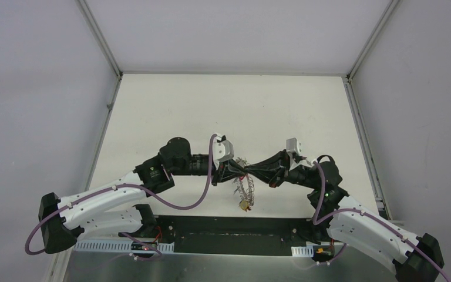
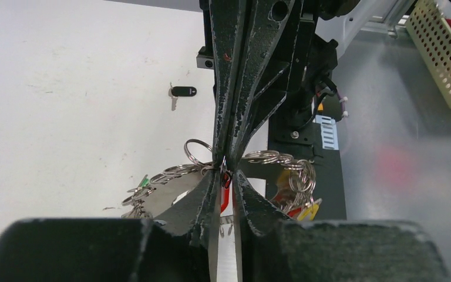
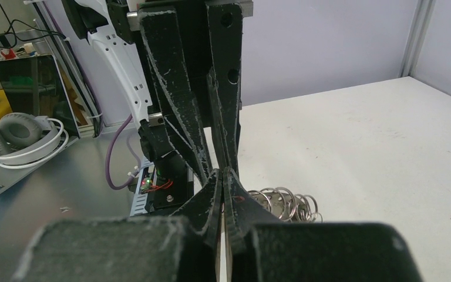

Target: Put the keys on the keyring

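My two grippers meet tip to tip above the near middle of the table. The left gripper (image 1: 245, 171) (image 2: 226, 174) is shut on the red-headed key (image 2: 227, 183), which shows between its fingertips. The right gripper (image 1: 253, 171) (image 3: 223, 172) is shut on the keyring (image 1: 245, 189), a silver ring fringed with small rings and coloured tags that hangs below both grippers. The keyring also shows in the left wrist view (image 2: 264, 156) and in the right wrist view (image 3: 282, 201). The black-headed key (image 2: 183, 91) lies alone on the white table beyond the grippers.
The black base plate (image 1: 229, 226) runs along the near table edge between the arm bases. A perforated cream basket (image 2: 443, 53) stands off the table. White headphones (image 3: 20, 132) lie on the metal bench. Walls with metal posts enclose the table.
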